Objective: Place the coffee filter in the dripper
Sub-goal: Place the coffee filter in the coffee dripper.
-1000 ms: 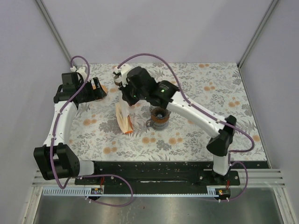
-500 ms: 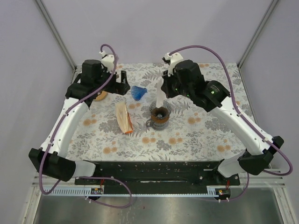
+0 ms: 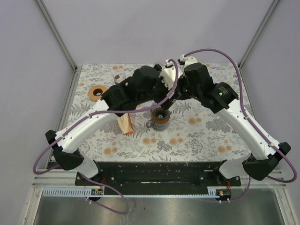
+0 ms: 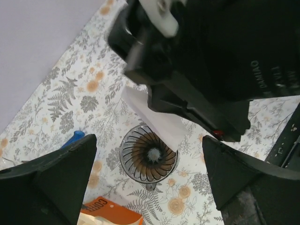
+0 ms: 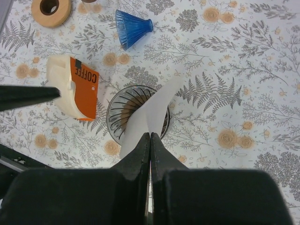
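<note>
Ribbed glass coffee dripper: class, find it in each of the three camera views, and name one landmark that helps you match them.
Top external: the ribbed glass coffee dripper sits mid-table, just below where the two arms meet.
Left wrist: lower centre, partly under the white paper filter.
Right wrist: centre, partly covered by the filter.
Shared landmark: the orange coffee pack lying beside the dripper.

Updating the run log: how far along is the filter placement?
Done: one filter is picked up, pinched in the right jaws. In hand: it hangs folded flat over the dripper, lower corner near the rim, not seated; the left jaws are wide open above the dripper, empty. Left: probably open it into a cone, seat it inside, release.
</note>
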You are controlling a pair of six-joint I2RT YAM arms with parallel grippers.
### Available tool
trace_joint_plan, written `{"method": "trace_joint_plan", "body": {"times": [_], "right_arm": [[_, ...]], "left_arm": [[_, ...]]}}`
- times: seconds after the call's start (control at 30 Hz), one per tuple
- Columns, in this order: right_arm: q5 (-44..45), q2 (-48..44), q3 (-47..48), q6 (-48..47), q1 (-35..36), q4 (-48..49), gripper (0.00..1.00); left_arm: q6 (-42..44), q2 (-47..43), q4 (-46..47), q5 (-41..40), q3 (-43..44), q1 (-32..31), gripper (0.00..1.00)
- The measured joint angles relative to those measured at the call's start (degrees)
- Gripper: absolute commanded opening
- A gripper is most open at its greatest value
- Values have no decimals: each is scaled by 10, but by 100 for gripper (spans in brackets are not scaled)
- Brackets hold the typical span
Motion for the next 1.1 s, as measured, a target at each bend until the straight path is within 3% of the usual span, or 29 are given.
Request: {"method": "trace_joint_plan", "body": {"times": [0.4,0.8,0.87,1.1], "right_arm": [[9,-12,-15,35,-18,-4,0],[-41,-29,-30,71,-22,37,0],[-46,-29,-31,75,-22,44,0],[-72,-29,-33,82,-22,56,0]], "left_arm": [[-6,36,12,-150,-52,-25,86],[-91,26,38,-101,-74,14,82],[-98,26,37,-94,-78,15,74],[-108,22,51,-102,-98,17,15]]}}
